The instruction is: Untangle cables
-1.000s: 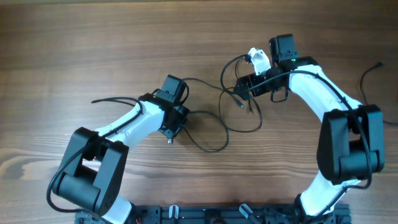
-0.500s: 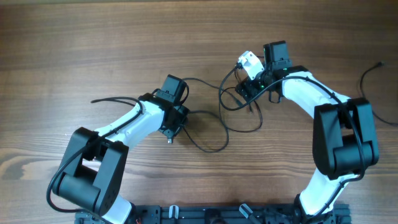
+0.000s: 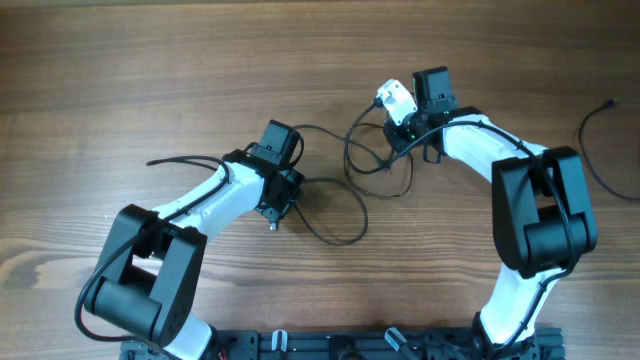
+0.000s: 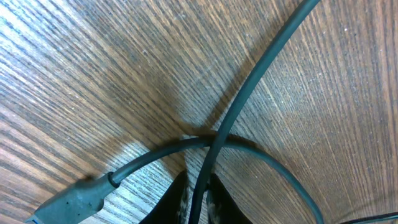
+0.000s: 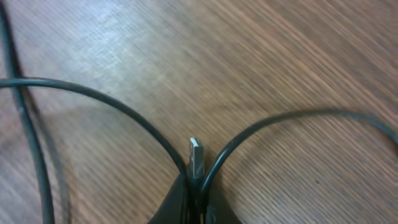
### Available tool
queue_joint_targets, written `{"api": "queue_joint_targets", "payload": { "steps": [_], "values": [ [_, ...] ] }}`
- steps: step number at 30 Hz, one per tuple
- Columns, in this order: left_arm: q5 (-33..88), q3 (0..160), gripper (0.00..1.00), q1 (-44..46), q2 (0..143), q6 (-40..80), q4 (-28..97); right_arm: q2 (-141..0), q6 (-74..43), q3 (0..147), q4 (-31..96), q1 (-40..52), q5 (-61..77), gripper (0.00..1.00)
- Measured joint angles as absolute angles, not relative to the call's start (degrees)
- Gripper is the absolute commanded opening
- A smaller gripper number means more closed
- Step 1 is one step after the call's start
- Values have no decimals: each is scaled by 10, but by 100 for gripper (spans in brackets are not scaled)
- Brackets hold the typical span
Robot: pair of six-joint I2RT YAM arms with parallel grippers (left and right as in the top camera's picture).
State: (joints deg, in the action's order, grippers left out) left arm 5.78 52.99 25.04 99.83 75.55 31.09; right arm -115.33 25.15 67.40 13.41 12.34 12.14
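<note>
The wooden table [image 3: 120, 60] spread wide under both arms. Near its middle, the cables [image 4: 263, 68] lay in loose black loops running between the two claws. The left gripper [image 4: 198, 202] was pinching one strand where it crossed another, with a plug [image 4: 68, 200] lying close by. The right gripper [image 5: 195, 196] was clamped on two strands, a small metal connector tip [image 5: 195, 157] poking out between them.
</note>
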Motion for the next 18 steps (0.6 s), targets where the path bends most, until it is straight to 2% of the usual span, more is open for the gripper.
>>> {"api": "queue_joint_targets", "payload": {
  "steps": [6,10,15,18],
  "values": [
    [58,530,13,250,998,755,311,-1151,175,723,222,123,99,4],
    [58,530,13,250,998,755,311,-1086,159,767,302,123,122,4],
    [58,530,13,250,998,755,311,-948,143,793,295,122,140,4],
    [58,530,13,250,998,755,310,-921,141,796,254,118,140,4]
  ]
}}
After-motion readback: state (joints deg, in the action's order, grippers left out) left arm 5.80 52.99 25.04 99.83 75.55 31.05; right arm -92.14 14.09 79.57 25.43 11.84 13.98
